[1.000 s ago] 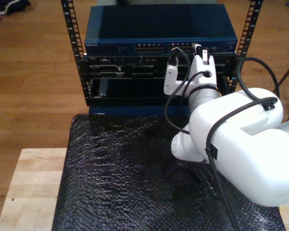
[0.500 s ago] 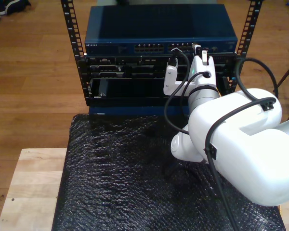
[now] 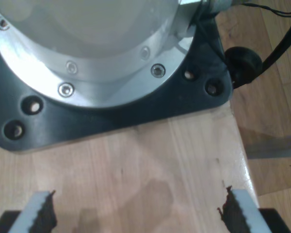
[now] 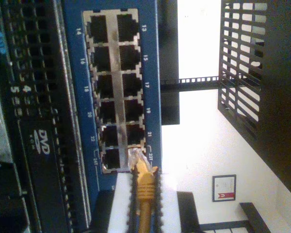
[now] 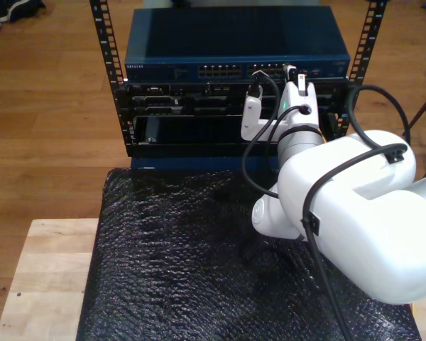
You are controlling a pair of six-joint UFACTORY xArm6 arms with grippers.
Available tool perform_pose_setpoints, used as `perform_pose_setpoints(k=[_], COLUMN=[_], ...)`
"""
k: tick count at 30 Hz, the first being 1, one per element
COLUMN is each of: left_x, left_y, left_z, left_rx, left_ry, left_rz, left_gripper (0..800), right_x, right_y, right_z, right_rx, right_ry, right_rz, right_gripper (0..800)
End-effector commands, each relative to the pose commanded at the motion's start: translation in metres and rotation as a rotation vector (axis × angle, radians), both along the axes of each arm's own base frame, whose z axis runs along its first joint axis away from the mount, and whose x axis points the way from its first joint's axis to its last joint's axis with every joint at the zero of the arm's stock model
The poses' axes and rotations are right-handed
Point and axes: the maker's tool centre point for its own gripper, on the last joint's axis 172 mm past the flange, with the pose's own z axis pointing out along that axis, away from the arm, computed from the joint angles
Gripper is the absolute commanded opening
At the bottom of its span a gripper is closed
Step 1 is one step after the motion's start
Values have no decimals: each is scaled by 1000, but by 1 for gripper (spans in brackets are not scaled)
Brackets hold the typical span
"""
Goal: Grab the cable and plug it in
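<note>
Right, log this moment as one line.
second end effector: shut on cable | plug: at switch port, unseated | first end effector: open

long yellow-orange network cable (image 4: 144,204) cut off at frame edge; clear plug tip (image 4: 136,158) blurred; port numbers barely legible

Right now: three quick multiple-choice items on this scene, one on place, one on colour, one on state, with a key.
1. Where is the cable's plug?
A. lying on the black mat
B. at the blue switch's port block
C. on the wooden floor

2. What colour is the cable?
A. yellow-orange
B. green
C. white

3. How do my first gripper's jaws stand?
A. shut on the cable
B. shut on a screw
C. apart, nothing between them

Key: B, the plug sits at the blue switch by ports 23 and 24. A, the cable is yellow-orange. C, my first gripper shows bare wood between its pads.
</note>
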Motion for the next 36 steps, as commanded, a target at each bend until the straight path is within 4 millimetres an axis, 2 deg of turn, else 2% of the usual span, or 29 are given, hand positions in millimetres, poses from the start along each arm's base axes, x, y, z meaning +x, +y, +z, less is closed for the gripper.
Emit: perform_pose_setpoints(k=[16,31,36], left_x=[0,0,0], left_y=[0,0,0], left_z=[0,0,0], left_rx=[2,2,2], left_ry=[0,0,0], left_rz=[-2,0,0], left_gripper=[800,800,800], right_x=[1,3,4], right_y=[0,1,2], right_z=[1,-7,-2], right_rx=[0,-2,2], right_ry=[-1,15,7], right_rz=[0,3,3], right_gripper=[0,0,0])
